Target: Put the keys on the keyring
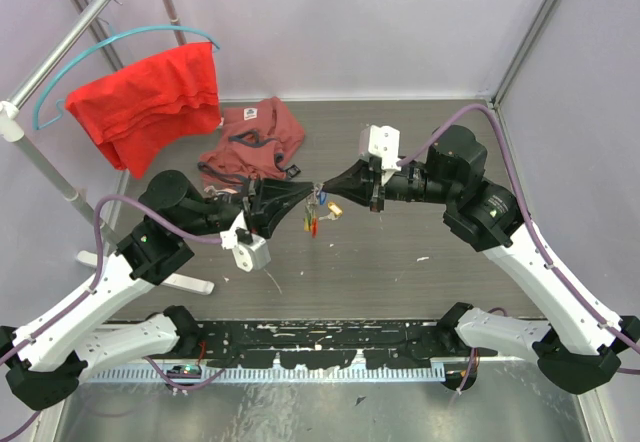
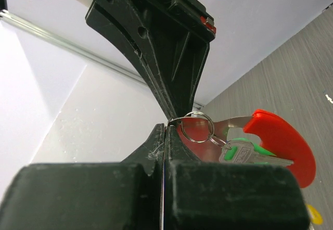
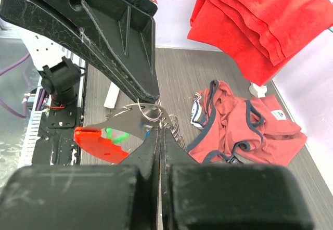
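Both grippers meet tip to tip above the middle of the table. My left gripper (image 1: 312, 192) (image 2: 165, 130) is shut on the thin wire of the keyring (image 2: 197, 127). My right gripper (image 1: 328, 184) (image 3: 160, 133) is shut on the same keyring (image 3: 174, 125) from the opposite side. The keyring's red tag (image 2: 283, 144) (image 3: 99, 142) (image 1: 310, 225) hangs from a flat silvery plate (image 3: 130, 119). A green-headed key (image 2: 244, 151) hangs on the ring beside the tag. In the top view a yellow key (image 1: 334, 209) dangles just right of the tag.
A dull red garment (image 1: 255, 142) lies crumpled on the table behind the grippers. A bright red cloth (image 1: 150, 102) hangs on a teal hanger from the slanted rack pole (image 1: 60, 52) at the back left. The rack's white foot (image 1: 190, 282) lies near the left arm.
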{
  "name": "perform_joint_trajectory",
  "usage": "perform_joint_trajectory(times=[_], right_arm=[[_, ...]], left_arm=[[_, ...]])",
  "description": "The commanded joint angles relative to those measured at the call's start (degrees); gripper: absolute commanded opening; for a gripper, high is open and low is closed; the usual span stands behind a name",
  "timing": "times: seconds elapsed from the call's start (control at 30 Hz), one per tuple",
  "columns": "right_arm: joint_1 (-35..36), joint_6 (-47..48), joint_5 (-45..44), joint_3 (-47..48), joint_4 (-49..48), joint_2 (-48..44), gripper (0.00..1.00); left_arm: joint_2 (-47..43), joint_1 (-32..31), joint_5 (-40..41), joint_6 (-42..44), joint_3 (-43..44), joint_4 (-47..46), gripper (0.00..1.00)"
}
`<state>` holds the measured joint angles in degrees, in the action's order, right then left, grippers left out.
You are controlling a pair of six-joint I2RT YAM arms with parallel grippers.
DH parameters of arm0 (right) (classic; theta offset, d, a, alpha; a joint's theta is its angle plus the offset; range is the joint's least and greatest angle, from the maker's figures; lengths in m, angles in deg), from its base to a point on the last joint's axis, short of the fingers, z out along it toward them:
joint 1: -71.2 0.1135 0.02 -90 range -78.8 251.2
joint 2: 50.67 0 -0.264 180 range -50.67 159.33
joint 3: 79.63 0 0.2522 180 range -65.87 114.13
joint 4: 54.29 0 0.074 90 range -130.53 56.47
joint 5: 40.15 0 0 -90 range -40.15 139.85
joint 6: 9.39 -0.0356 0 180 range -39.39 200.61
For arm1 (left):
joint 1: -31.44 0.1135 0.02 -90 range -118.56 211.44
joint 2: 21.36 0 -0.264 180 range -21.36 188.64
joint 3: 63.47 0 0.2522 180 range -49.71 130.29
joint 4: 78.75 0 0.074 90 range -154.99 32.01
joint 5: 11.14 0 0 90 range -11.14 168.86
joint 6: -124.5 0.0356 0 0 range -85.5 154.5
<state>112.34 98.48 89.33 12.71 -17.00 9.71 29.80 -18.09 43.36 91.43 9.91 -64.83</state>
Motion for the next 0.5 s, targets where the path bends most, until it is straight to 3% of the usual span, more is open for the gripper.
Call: perform_joint_trajectory(times=[0.0, 0.47], right_arm=[[0.24, -0.31, -2.50, 1.86, -3.31, -1.51, 0.01], [0.23, 1.54, -3.78, 2.88, -0.87, -3.19, 0.01]], left_arm=[[-0.99, 0.25, 1.40, -0.05, 0.81, -4.51, 0.00], [0.60, 0.31, 2.98, -3.87, 0.15, -9.97, 0.00]])
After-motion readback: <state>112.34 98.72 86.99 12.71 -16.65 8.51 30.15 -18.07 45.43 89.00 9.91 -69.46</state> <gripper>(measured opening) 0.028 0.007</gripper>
